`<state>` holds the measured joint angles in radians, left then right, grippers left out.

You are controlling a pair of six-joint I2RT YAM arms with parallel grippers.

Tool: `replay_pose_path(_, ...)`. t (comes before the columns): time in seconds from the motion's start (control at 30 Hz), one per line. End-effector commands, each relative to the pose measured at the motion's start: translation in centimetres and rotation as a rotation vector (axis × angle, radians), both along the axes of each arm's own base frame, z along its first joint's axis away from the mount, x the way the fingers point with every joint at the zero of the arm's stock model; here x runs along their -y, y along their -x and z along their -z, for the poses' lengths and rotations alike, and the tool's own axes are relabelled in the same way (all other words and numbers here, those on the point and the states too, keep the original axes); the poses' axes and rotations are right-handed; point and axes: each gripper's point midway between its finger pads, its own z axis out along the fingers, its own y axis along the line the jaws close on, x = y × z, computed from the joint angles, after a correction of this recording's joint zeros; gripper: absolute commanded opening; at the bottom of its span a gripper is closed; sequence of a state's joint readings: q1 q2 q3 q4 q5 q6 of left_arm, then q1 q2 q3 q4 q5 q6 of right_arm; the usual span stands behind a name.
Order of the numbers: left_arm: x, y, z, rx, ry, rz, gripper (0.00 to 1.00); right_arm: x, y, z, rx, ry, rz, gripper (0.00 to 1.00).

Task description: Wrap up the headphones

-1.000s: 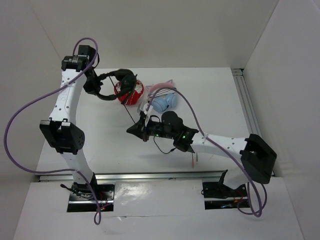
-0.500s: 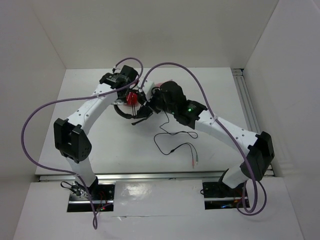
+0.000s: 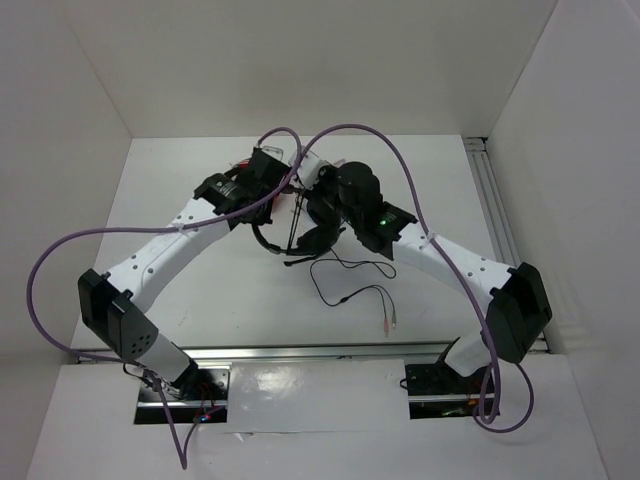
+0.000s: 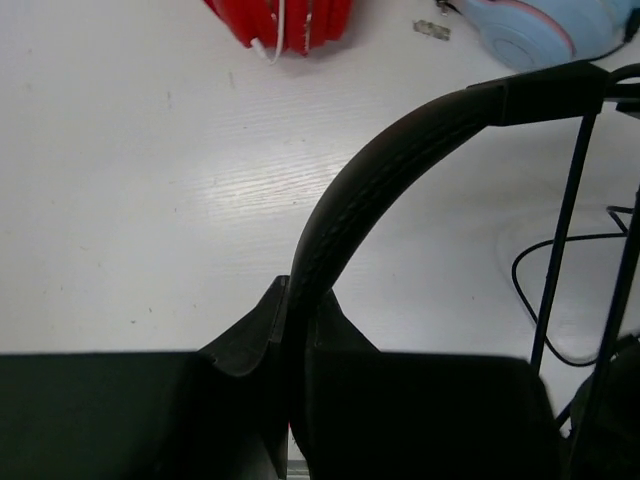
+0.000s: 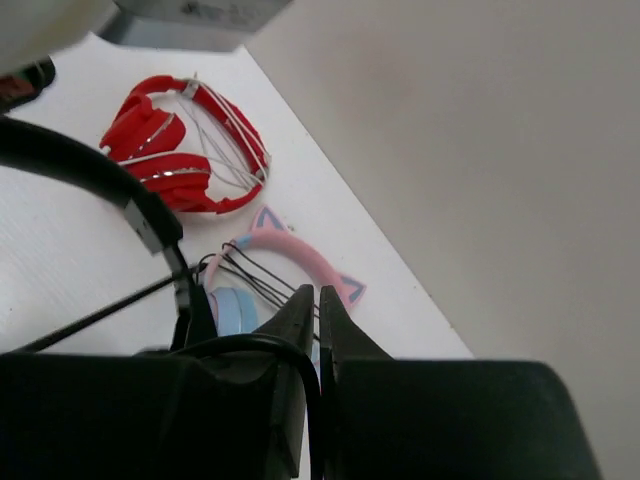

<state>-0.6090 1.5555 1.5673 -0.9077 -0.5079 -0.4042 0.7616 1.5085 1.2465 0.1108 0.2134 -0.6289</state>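
Note:
The black headphones (image 3: pixel 316 240) hang at the table's middle, held up between both arms. My left gripper (image 3: pixel 262 212) is shut on their padded headband (image 4: pixel 400 160), which arcs up and right from the jaws (image 4: pixel 297 318). My right gripper (image 3: pixel 306 204) is just right of it, and its jaws (image 5: pixel 320 312) are shut on the thin black cable (image 5: pixel 296 362). The rest of the cable (image 3: pixel 345 282) lies in loose loops on the table, ending in the coloured plugs (image 3: pixel 388 320). The boom microphone (image 3: pixel 296 263) points toward the left.
Red-and-white headphones (image 4: pixel 285 22) (image 5: pixel 185 150) and light-blue and pink cat-ear headphones (image 4: pixel 530 30) (image 5: pixel 300 258) lie at the back, mostly under the arms in the top view. White walls enclose the table. A metal rail (image 3: pixel 497 215) runs along the right edge.
My left gripper carried the headphones from the back left toward the middle. My right gripper moved from the table's middle up and back beside them, drawing the cable along.

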Motion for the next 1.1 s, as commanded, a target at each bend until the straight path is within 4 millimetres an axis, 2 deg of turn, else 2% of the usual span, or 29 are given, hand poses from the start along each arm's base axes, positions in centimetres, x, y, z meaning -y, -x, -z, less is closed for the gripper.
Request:
replay_pose_path(0.0,3.4,4.6,-1.1,-0.024,-0.025,0.267,0.0,4.4,-4.2,-3.8,0.111,-0.112,0.176,0.14)
replay_pose_path(0.03,3.6,4.9,-1.5,-0.013,-0.018,0.278,0.0,4.5,-4.4,-4.2,0.11,-0.124,0.163,0.16)
replay_pose_path(0.07,4.0,5.1,-1.5,-0.017,-0.012,0.293,0.0,3.6,-4.5,-3.2,0.063,-0.127,0.101,0.16)
replay_pose_path(0.13,4.3,5.8,-2.5,-0.005,0.016,0.325,0.0,4.1,-5.2,-3.1,0.01,-0.15,0.055,0.21)
replay_pose_path(0.17,4.4,5.8,-2.5,-0.005,0.016,0.325,0.0,2.8,-4.7,-1.8,-0.069,-0.177,-0.028,0.21)
replay_pose_path(0.2,4.2,6.0,-3.4,0.01,0.026,0.325,0.0,3.4,-4.9,-1.4,-0.103,-0.198,-0.053,0.21)
replay_pose_path(0.23,4.2,5.9,-4.3,0.024,0.036,0.325,0.0,3.0,-4.7,-1.4,-0.129,-0.227,-0.102,0.21)
replay_pose_path(0.27,3.7,6.1,-4.6,0.023,0.025,0.304,0.0,1.6,-3.7,-0.1,-0.204,-0.267,-0.19,0.21)
replay_pose_path(0.33,3.4,6.0,-6.0,0.042,0.032,0.269,0.0,0.7,-3.5,1.2,-0.258,-0.301,-0.251,0.21)
replay_pose_path(0.37,3.2,5.9,-6.2,0.038,0.023,0.255,0.0,-0.3,-3.2,2.8,-0.325,-0.323,-0.282,0.21)
replay_pose_path(0.4,3.0,6.1,-7.1,0.044,0.037,0.245,0.0,-0.8,-3.4,2.8,-0.327,-0.345,-0.302,0.24)
replay_pose_path(0.43,2.9,6.2,-7.6,0.047,0.04,0.245,0.0,-0.6,-3.8,3.5,-0.348,-0.364,-0.303,0.24)
replay_pose_path(0.47,3.1,6.4,-7.9,0.044,0.053,0.254,0.0,-1.2,-3.5,5.1,-0.417,-0.398,-0.342,0.25)
replay_pose_path(0.5,3.1,6.5,-8.4,0.058,0.07,0.248,0.0,-1.5,-3.7,4.6,-0.41,-0.431,-0.376,0.25)
replay_pose_path(0.57,3.1,6.6,-9.4,0.077,0.094,0.254,0.0,-1.6,-3.6,5.6,-0.457,-0.482,-0.416,0.27)
replay_pose_path(0.67,2.1,6.3,-10.7,0.104,0.111,0.2,0.0,-4.1,-2.0,6.2,-0.509,-0.59,-0.547,0.28)
replay_pose_path(0.7,2.0,6.1,-10.8,0.107,0.103,0.193,0.0,-4.5,-1.6,7.3,-0.536,-0.584,-0.549,0.29)
replay_pose_path(0.73,2.3,5.9,-11.6,0.12,0.123,0.183,0.0,-5.8,-0.9,6.3,-0.528,-0.624,-0.602,0.3)
replay_pose_path(0.77,2.0,5.9,-11.8,0.115,0.115,0.168,0.0,-6.5,-0.7,7.7,-0.559,-0.64,-0.607,0.35)
replay_pose_path(0.8,2.3,5.7,-12.5,0.124,0.136,0.155,0.0,-7.6,0.3,7.4,-0.563,-0.674,-0.651,0.39)
replay_pose_path(0.9,1.8,5.7,-13.4,0.129,0.132,0.121,0.0,-9.0,0.3,8.5,-0.588,-0.731,-0.672,0.47)
replay_pose_path(0.97,1.3,5.6,-14.7,0.155,0.148,0.097,0.0,-10.4,1.0,9.6,-0.615,-0.744,-0.69,0.48)
replay_pose_path(1.0,0.9,5.5,-15.3,0.17,0.161,0.072,0.0,-10.6,0.8,11.0,-0.64,-0.747,-0.68,0.5)
replay_pose_path(1.03,0.5,5.2,-15.5,0.177,0.161,0.05,0.0,-11.1,1.0,11.6,-0.651,-0.753,-0.677,0.5)
replay_pose_path(1.07,-0.4,5.0,-16.8,0.207,0.181,0.024,0.0,-11.6,1.1,11.8,-0.656,-0.75,-0.685,0.51)
